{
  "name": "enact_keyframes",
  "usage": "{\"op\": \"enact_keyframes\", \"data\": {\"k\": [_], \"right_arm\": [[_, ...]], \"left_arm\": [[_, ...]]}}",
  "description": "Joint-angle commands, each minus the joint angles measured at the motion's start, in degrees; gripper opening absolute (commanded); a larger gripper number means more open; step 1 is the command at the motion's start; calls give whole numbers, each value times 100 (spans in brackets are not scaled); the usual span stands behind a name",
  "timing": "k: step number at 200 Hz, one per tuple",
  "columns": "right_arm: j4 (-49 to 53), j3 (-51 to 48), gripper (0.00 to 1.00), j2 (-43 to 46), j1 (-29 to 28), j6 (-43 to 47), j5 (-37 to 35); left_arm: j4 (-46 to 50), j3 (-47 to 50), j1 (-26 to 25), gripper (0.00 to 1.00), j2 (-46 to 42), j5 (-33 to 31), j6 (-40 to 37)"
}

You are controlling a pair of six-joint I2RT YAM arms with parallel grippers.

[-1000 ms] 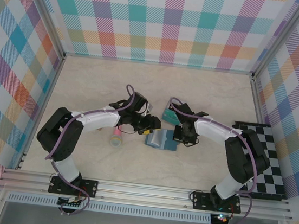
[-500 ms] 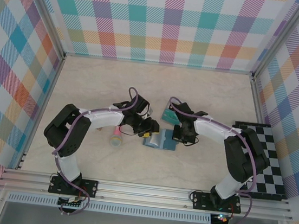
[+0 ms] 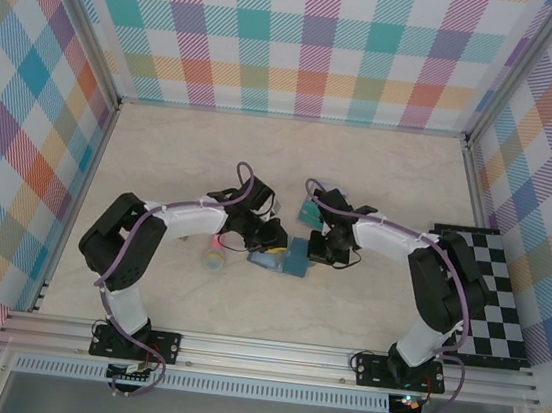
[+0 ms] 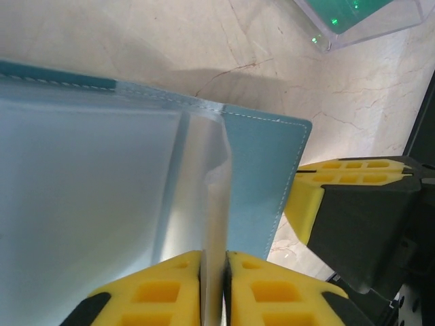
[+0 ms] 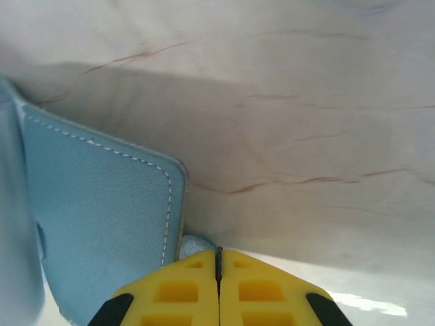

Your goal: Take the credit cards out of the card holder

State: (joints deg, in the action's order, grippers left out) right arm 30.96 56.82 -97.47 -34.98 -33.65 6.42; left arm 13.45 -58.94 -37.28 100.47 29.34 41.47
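The card holder lies open on the table between my two grippers, pale blue inside. My left gripper is shut on a thin pale sheet that stands up from the holder's inside. I cannot tell whether that sheet is a card or a pocket flap. My right gripper is shut, its tip set against the holder's stitched edge. Its yellow fingers sit at the holder's right border. A clear plastic box with a teal thing inside lies just behind the holder.
A pink stick lies left of the holder, beside the left arm. A black-and-white checkered mat covers the right side of the table. Plaid walls close in the back and both sides.
My left gripper has come down onto the open holder and closed on the pale sheet. The holder and my right gripper have shifted slightly to the left.
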Motion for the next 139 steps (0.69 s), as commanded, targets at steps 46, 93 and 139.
{"op": "enact_keyframes", "data": {"k": [46, 93, 139], "right_arm": [[-145, 365, 2, -344, -184, 176, 424], [94, 418, 1, -361, -116, 52, -139], [143, 439, 8, -303, -46, -58, -270]], "left_arm": [[-319, 401, -208, 35, -497, 218, 120], [-527, 158, -245, 35, -81, 255, 212], [-519, -52, -254, 26, 334, 113, 247]]}}
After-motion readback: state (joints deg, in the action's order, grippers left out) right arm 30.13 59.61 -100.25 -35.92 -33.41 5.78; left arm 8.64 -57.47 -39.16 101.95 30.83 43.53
